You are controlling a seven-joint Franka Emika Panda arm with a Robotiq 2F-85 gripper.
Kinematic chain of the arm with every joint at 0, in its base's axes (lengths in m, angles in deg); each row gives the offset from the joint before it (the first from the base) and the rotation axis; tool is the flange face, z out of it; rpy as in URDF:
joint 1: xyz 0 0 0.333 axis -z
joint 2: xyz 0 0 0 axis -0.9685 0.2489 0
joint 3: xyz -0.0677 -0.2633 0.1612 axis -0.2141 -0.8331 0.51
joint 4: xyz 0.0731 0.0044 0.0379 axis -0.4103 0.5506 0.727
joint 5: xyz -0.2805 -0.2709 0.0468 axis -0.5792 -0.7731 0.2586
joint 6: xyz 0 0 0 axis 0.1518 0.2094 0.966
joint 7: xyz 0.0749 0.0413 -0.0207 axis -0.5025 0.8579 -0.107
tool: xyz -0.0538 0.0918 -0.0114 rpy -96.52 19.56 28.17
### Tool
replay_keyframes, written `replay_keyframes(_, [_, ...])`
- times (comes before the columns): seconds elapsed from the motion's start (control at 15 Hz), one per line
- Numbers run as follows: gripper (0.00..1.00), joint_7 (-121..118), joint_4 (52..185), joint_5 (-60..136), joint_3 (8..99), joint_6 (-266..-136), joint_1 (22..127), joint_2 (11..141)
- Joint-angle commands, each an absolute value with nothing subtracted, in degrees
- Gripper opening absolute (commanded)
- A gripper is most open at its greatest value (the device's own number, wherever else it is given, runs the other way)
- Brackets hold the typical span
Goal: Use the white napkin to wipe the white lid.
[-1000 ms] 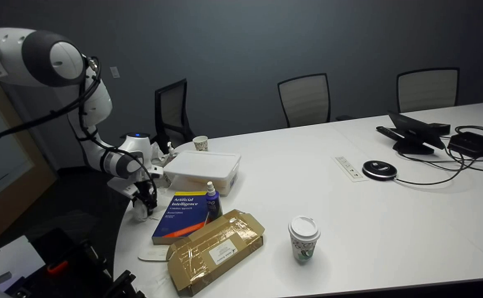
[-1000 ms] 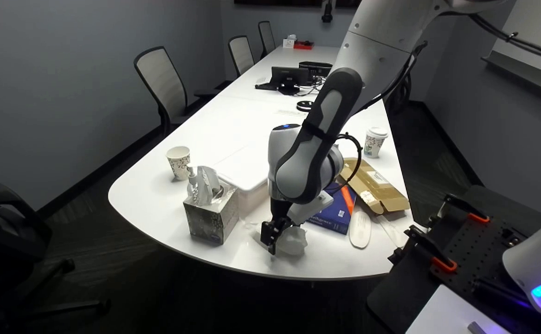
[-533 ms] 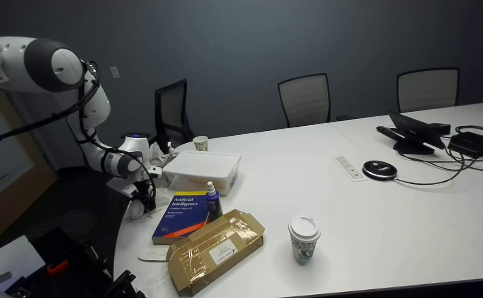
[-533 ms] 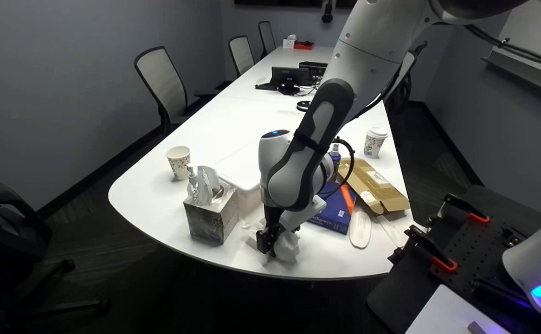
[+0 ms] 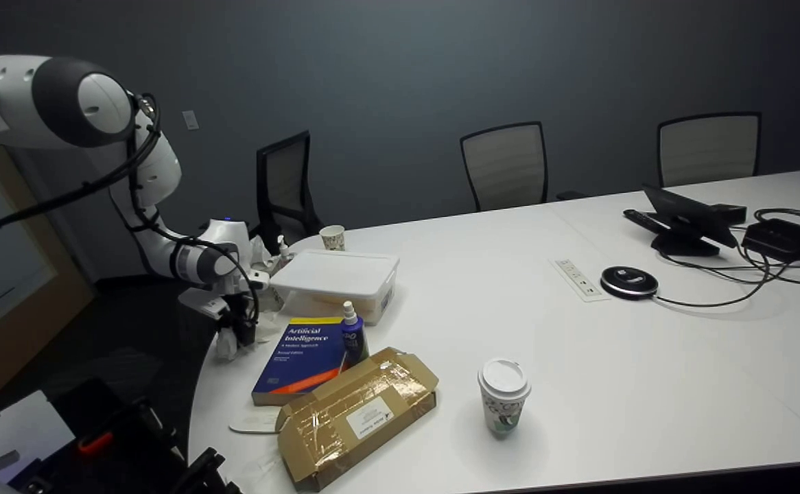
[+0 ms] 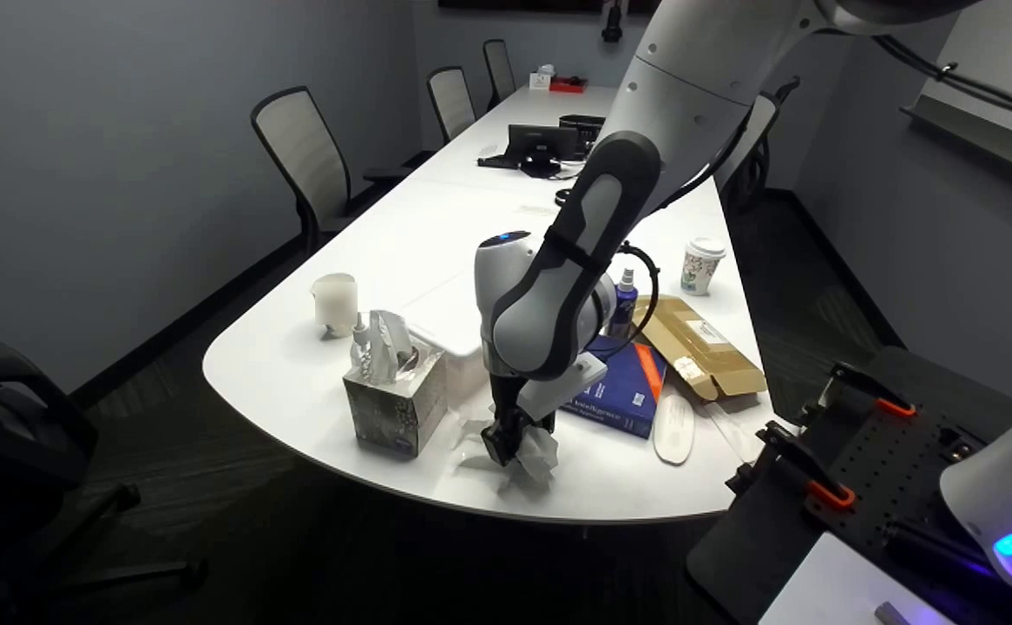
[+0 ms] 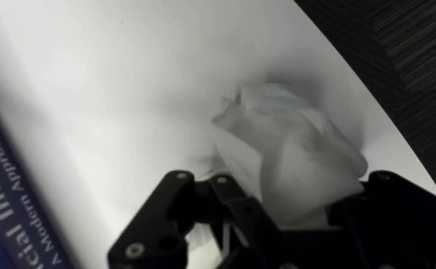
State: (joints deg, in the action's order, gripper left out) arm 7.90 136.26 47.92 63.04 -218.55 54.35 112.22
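The crumpled white napkin [image 7: 289, 157] sticks out from between the fingers of my gripper [image 6: 510, 438], which is shut on it low at the table's rounded end. In the wrist view the napkin bunches between the dark fingers [image 7: 384, 186], which partly hide it. Its loose folds hang close to the tabletop; whether they touch it I cannot tell. The flat white lid [image 5: 336, 269] covers a clear plastic box behind the blue book. In an exterior view my arm hides part of that lid [image 6: 441, 317].
Near the gripper lie a blue book [image 5: 304, 357], a purple spray bottle [image 5: 353, 335] and a cardboard box [image 5: 359, 415]. A tissue box [image 6: 395, 408] stands beside it, with a paper cup [image 6: 335, 304] behind. Thin crumpled white material [image 6: 471, 443] lies between tissue box and gripper.
My gripper has gone from open to shut on the napkin. The arm has shifted a little towards the tissue box, dipping and then rising slightly.
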Motion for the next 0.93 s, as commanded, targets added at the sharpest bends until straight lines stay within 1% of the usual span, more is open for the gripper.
replay_keyframes(0.0, [0.02, 8.21, 139.46, 46.36, 62.98, -211.28, 55.47, 105.09])
replay_keyframes(0.2, [0.03, 9.26, 140.1, 43.87, 61.32, -204.29, 55.26, 99.07])
replay_keyframes(0.47, [0.03, 10.19, 137.39, 37.24, 57.71, -195.62, 55.93, 92.61])
replay_keyframes(0.67, [0.03, 9.62, 133.72, 32.8, 56.01, -195.65, 57.78, 91.21])
replay_keyframes(0.87, [0.03, 9.4, 127.65, 27.41, 54.9, -196.81, 58.6, 94.96])
